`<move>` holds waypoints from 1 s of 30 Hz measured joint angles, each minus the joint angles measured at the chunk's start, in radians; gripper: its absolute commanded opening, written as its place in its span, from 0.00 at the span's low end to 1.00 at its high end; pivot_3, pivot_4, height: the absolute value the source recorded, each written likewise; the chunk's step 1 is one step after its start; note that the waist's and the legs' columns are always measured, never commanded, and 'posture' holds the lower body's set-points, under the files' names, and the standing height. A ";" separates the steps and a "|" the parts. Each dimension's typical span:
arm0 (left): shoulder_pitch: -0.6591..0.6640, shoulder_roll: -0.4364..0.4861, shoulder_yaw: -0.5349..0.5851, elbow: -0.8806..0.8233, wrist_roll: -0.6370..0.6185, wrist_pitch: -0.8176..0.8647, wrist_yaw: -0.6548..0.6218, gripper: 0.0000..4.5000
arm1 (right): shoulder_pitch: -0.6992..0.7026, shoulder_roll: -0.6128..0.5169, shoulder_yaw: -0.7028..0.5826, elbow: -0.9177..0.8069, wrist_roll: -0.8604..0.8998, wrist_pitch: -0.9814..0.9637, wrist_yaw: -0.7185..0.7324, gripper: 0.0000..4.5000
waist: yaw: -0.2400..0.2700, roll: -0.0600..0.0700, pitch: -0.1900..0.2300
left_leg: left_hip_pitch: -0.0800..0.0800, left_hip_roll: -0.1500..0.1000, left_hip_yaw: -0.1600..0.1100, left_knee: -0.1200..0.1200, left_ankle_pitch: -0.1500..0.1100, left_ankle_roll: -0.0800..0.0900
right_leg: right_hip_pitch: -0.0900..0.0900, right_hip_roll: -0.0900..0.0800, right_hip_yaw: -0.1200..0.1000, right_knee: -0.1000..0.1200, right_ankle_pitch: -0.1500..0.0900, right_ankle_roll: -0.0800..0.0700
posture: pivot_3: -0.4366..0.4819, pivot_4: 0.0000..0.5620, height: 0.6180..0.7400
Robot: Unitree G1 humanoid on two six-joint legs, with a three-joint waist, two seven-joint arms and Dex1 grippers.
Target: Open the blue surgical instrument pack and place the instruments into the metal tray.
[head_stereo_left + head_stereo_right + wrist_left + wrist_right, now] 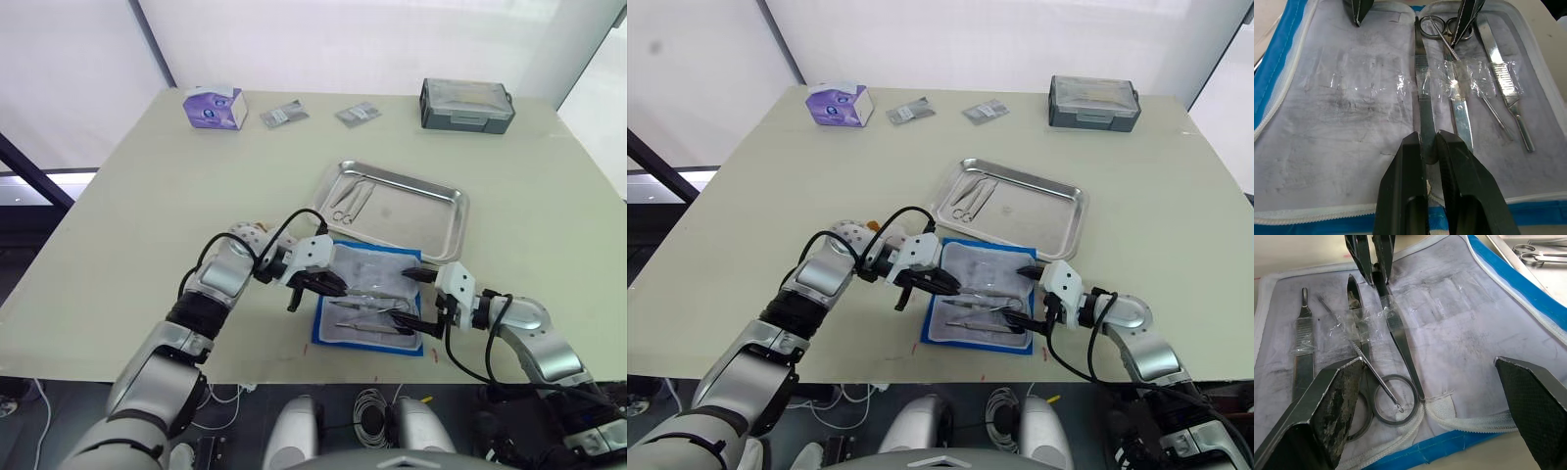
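The blue surgical instrument pack (pixel 370 299) lies open beside the metal tray (pixel 446 217), which holds scissors (pixel 343 206). The left gripper (pixel 1429 147) fingers pinch forceps (pixel 1422 93) in the pack; the right gripper (pixel 1440 377) fingers are spread wide, empty.

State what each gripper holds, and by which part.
Left gripper pinches the blunt end of slim tweezers in the open pack. Right gripper is open, holding nothing.

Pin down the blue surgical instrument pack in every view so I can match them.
Left eye view: blue surgical instrument pack lies open at lower centre, in front of the metal tray.
Right eye view: lower centre.
Left wrist view: lining under the fingers.
Right wrist view: lining between the fingers.
Shared landmark: left gripper pinching a slim instrument.
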 measured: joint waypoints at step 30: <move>-0.011 0.174 0.041 -0.099 -0.064 0.091 -0.065 0.01 | 0.001 -0.001 -0.001 -0.001 0.000 0.000 0.000 1.00 | 0.000 0.000 0.001 | 0.000 0.000 0.000 0.000 0.000 0.000 | 0.000 0.000 0.000 0.000 0.000 0.000 | 0.48 0.27 0.89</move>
